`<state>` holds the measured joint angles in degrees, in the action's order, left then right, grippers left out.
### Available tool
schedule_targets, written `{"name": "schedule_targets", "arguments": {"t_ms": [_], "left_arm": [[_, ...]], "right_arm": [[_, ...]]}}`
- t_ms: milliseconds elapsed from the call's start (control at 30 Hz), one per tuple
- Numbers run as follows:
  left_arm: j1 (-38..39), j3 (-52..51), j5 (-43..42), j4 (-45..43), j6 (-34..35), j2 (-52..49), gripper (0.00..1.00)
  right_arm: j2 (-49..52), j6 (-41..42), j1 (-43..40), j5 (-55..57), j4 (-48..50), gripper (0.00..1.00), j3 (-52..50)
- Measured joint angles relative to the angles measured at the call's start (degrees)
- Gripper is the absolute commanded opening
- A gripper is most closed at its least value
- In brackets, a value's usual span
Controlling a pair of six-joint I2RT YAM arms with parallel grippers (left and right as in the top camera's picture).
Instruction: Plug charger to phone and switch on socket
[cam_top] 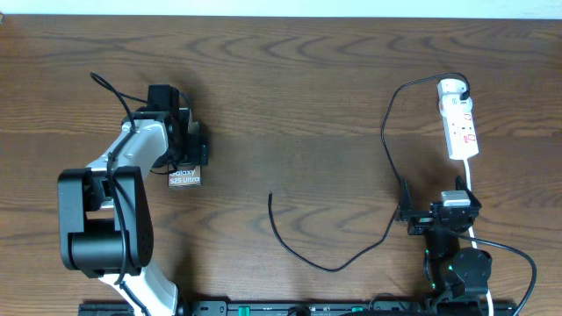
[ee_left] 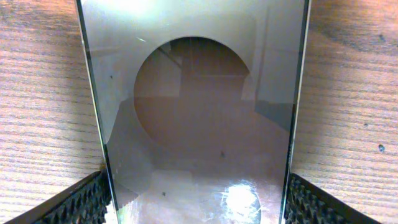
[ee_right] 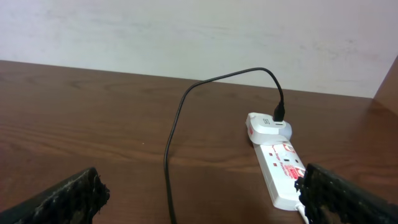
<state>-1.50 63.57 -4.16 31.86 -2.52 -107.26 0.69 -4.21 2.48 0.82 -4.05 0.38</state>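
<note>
The phone (cam_top: 185, 178) lies on the table at the left, its "Galaxy S25 Ultra" lettering showing. My left gripper (cam_top: 184, 140) is over its far part. In the left wrist view the phone (ee_left: 199, 112) fills the gap between the fingers, and the left gripper (ee_left: 196, 202) has both pads against its long edges. The charger (cam_top: 386, 132) runs from the white plug on the socket (cam_top: 461, 123) in a long loop to its free tip (cam_top: 270, 197) mid-table. My right gripper (cam_top: 439, 215) is open and empty, near the socket's end; it appears in the right wrist view (ee_right: 199, 196) with the charger (ee_right: 169, 155) ahead and the socket (ee_right: 280, 174) at the right.
The wooden table (cam_top: 307, 96) ends at a pale wall (ee_right: 186, 31) behind the socket. A white lead (cam_top: 471, 180) leaves the socket's near end and passes beside my right arm. Thick black arm cables lie near both arm bases.
</note>
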Motion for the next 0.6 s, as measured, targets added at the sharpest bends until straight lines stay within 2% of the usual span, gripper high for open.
{"name": "schedule_targets", "arguments": {"t_ms": [200,333,600], "left_arm": [[0.0,0.0,-0.1,0.0,-0.5,0.0,0.79],[-0.1,0.0,-0.2,0.0,-0.6,0.0,0.73],[-0.2,0.0,-0.4,0.0,-0.5,0.0,0.67]], "right_arm": [[0.0,0.0,0.0,0.0,0.0,0.99,0.0],[0.0,0.0,0.0,0.0,0.0,0.99,0.0],[0.0,0.0,0.0,0.0,0.0,0.99,0.0]]}}
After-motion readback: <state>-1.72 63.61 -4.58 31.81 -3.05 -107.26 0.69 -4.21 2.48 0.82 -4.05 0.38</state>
